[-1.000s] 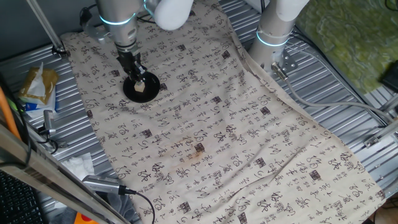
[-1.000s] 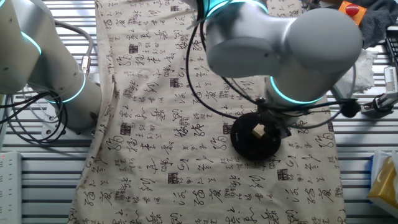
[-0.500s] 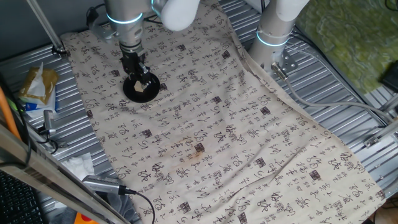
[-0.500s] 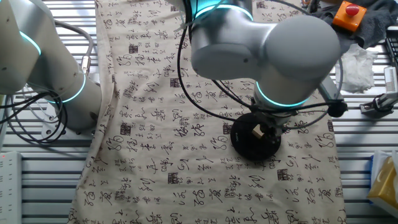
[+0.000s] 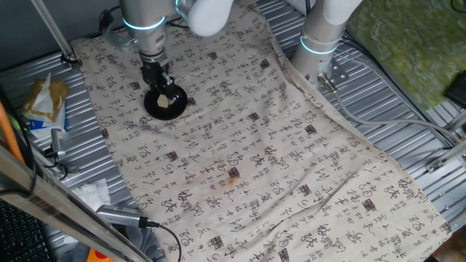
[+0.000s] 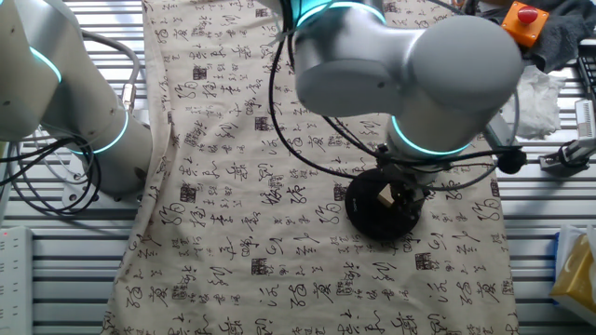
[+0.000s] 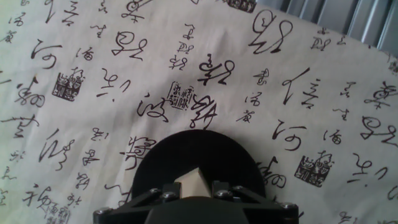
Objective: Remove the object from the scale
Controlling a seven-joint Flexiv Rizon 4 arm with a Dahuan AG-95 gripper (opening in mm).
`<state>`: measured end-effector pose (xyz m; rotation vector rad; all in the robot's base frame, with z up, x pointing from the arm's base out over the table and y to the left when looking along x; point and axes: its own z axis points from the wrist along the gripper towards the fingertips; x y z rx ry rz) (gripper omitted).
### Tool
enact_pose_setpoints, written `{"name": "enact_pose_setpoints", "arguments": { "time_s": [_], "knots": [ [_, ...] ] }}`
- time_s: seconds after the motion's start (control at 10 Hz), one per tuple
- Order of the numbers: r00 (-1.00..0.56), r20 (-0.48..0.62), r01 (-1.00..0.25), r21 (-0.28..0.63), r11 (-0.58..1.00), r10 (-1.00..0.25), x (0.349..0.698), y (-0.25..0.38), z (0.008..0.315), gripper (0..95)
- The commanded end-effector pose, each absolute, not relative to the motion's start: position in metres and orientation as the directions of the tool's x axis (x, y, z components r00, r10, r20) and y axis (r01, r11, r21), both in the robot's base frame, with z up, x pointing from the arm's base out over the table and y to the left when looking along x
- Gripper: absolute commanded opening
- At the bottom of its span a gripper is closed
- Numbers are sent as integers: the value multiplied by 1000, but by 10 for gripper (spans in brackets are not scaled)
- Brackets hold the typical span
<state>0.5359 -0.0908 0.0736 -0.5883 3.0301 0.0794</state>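
The scale (image 5: 154,109) is a flat black disc on the printed cloth at the back left. It also shows in the other fixed view (image 6: 366,216) and the hand view (image 7: 186,152). The object (image 5: 166,103), a tiny pale tan block, rests on the disc (image 6: 384,194). My gripper (image 5: 162,95) stands straight down over the disc (image 6: 395,194). In the hand view the block (image 7: 193,182) sits between the two dark fingers, which press against its sides; the gripper (image 7: 194,188) is shut on it. The block's lower part is hidden by the hand.
A second arm's base (image 5: 320,44) stands at the back right. A rusty-brown stain (image 5: 231,175) marks the cloth's middle. Paper packets (image 5: 45,102), cables and a tool (image 5: 120,215) lie off the cloth's left edge. An orange device (image 6: 520,20) sits beyond the cloth.
The arm shifted slightly over the disc a second ago and has since settled. The block stays on the disc between the fingers.
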Motion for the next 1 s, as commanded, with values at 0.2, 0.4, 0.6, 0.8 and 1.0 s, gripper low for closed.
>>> {"name": "enact_pose_setpoints", "arguments": {
  "time_s": [0.2, 0.4, 0.6, 0.8, 1.0],
  "knots": [
    [-933, -65, -357, 57, 932, -353, 535, -91, 74, 760],
    [-931, -44, -365, 60, 929, -363, 535, -91, 74, 760],
    [-932, -21, -362, 44, 931, -361, 535, -91, 74, 760],
    [-921, 2, -389, 38, 920, -389, 536, -90, 72, 760],
    [-889, 23, -457, 7, 889, -457, 539, -85, 68, 760]
  ]
}}
